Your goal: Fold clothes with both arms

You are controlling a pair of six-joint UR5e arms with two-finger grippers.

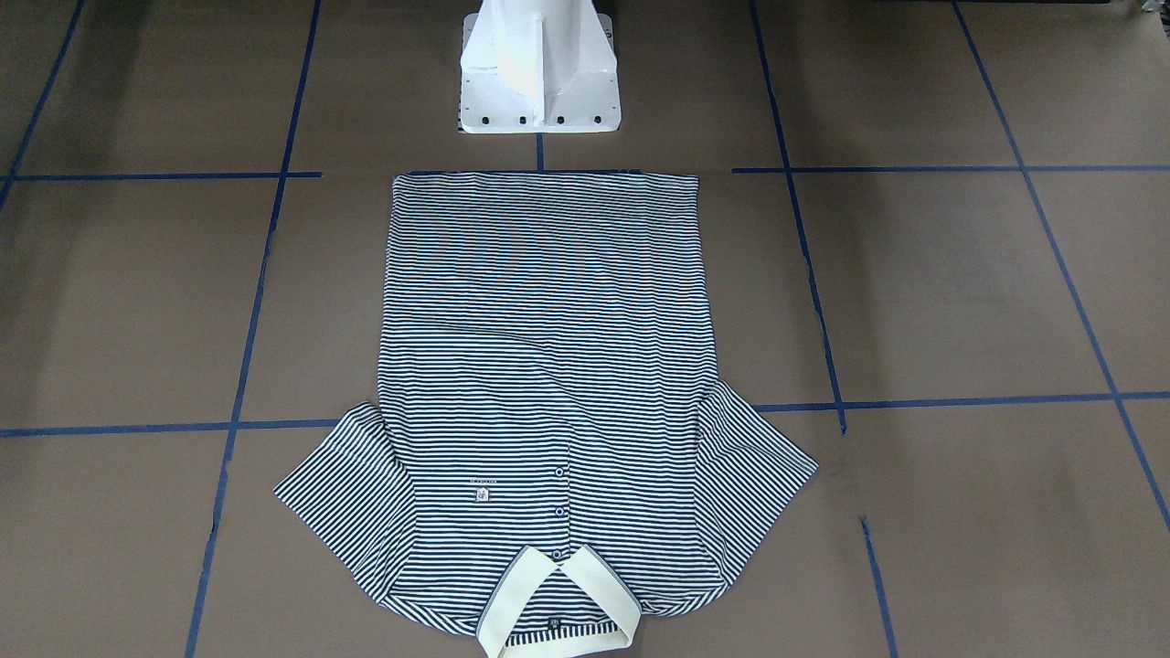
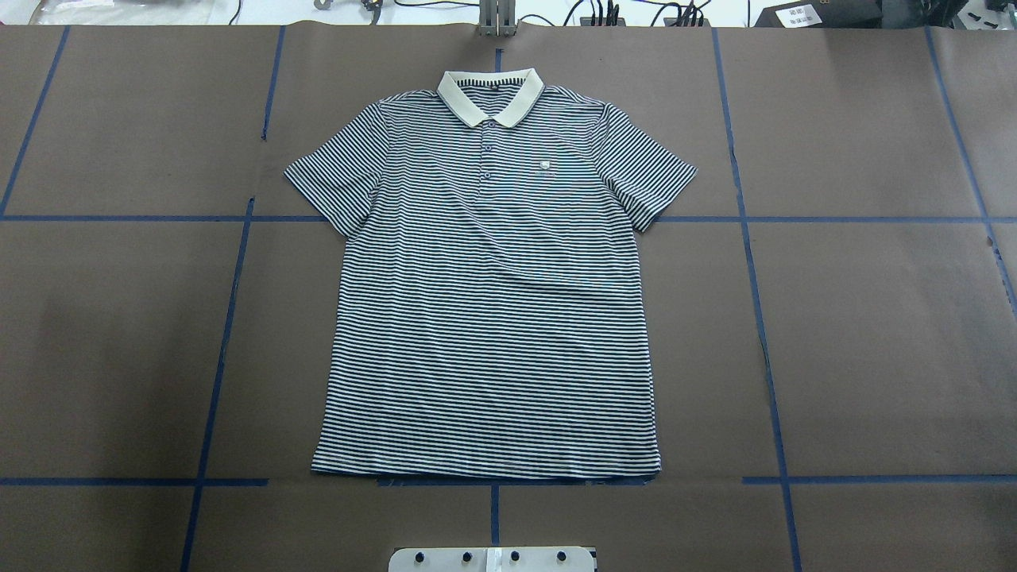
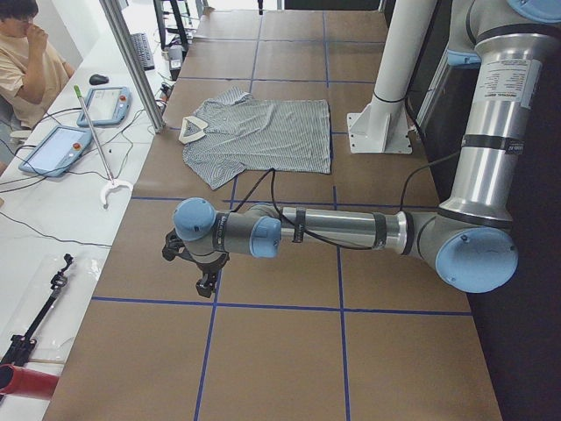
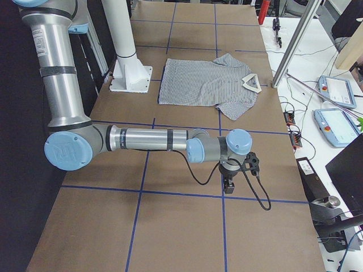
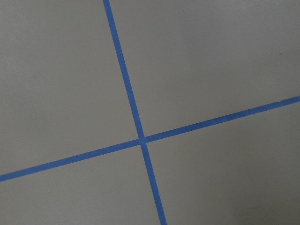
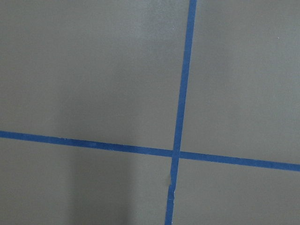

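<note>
On your left, the left arm (image 3: 342,230) stretches level out over the brown table (image 2: 874,334), well to the left of the garment. Its wrist is turned so that the left gripper (image 3: 208,282) points down at the bare surface. It shows only from the side and small, but the fingers stand wide open, and nothing is seen in them. Its wrist camera looks at plain tabletop with a crossing of blue tape lines (image 5: 140,139). In the middle of the table lies the polo shirt (image 2: 493,318), flat and front up, with both short sleeves spread outward. The cream collar (image 2: 490,91) lies at the far edge of the table, away from the robot. The small buttons (image 2: 488,148) run down from it, and the logo patch (image 2: 544,167) sits just to their right on the chest. The hem lies near the robot, straight along a tape line just in front of the white pedestal base (image 1: 539,73). On your right, the right arm (image 4: 147,139) mirrors the other, with its forearm level over the table and well to the right of the shirt. The right gripper (image 4: 228,184) hangs downward over the brown surface close to a tape crossing (image 6: 176,153). Here too the fingers are parted wide. Neither gripper touches the shirt.
</note>
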